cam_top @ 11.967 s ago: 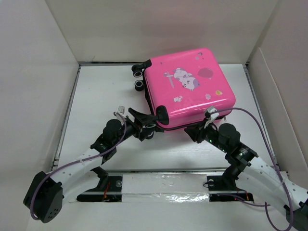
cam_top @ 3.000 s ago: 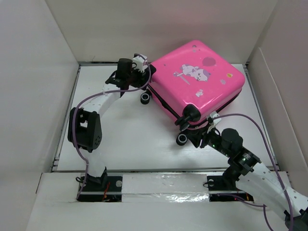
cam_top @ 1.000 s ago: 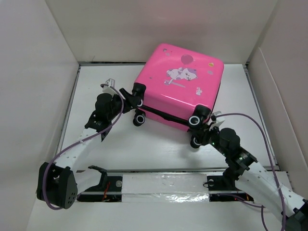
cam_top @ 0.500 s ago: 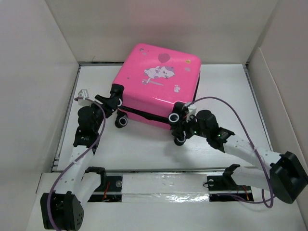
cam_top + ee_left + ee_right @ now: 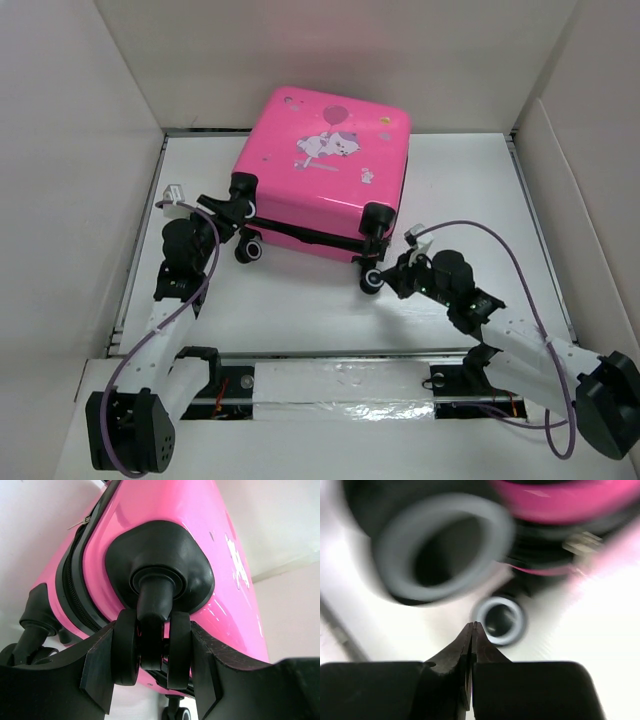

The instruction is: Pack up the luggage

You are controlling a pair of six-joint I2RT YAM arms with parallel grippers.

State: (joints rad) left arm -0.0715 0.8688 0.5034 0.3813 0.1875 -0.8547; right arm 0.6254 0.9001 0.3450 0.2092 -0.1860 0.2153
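Currently: my left gripper (image 5: pixel 152 664) clamps a luggage (image 5: pixel 320 170) caster (image 5: pixel 177 650); my right gripper (image 5: pixel 471 630) is pinched together, holding nothing, with blurred wheels (image 5: pixel 445 545) beyond.

The luggage (image 5: pixel 325 160) has swung leftward; right claw (image 5: pixel 473 630) released it (fingers together).

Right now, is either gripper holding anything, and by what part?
Left gripper grips the suitcase by one caster wheel. Right gripper is shut on nothing.
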